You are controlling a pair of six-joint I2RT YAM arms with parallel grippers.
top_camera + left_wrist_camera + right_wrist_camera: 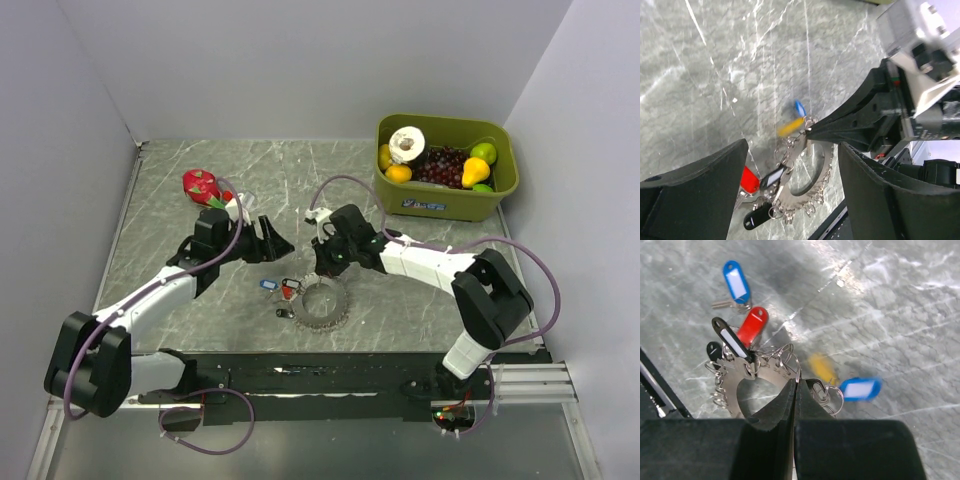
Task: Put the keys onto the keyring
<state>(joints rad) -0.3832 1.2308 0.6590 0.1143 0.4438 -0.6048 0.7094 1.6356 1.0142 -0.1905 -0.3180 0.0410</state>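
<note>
The right hand [796, 384] is pinched tight on the ring [769, 374] at its edge, a blurred key [860, 389] beside it. The left hand [790, 150] gapes wide over the worktop [715, 75], holding nothing.

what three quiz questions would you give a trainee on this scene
1. True or false: the left gripper is shut.
2. The key lying apart from the keyring has a tag of which colour? A green, B blue, C purple.
3. Which gripper is closed at the keyring's rim?
Key: 1 false, its fingers stand wide apart; 2 B; 3 the right gripper.
</note>
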